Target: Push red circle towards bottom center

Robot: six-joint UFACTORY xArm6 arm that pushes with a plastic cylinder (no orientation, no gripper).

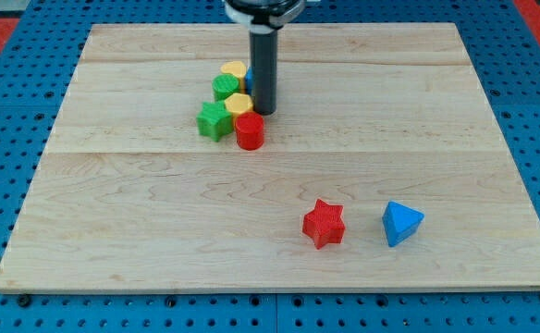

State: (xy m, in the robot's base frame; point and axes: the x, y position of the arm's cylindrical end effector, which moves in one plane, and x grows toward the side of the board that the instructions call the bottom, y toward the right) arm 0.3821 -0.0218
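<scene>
My tip (263,112): a plain rod with no jaws, so the end effector is gripping nothing; it is standing just behind and to the right of the red plastic circle block (249,131).
Red circle: sitting at the cluster's lower edge, touching the green star block (214,120) and yellow block (239,104).
Open room: bare wooden desk (159,222) is stretching below to the bottom edge.
Far blocks: red star block (324,223) and blue triangular block (401,222) are lying well apart, lower right.
</scene>
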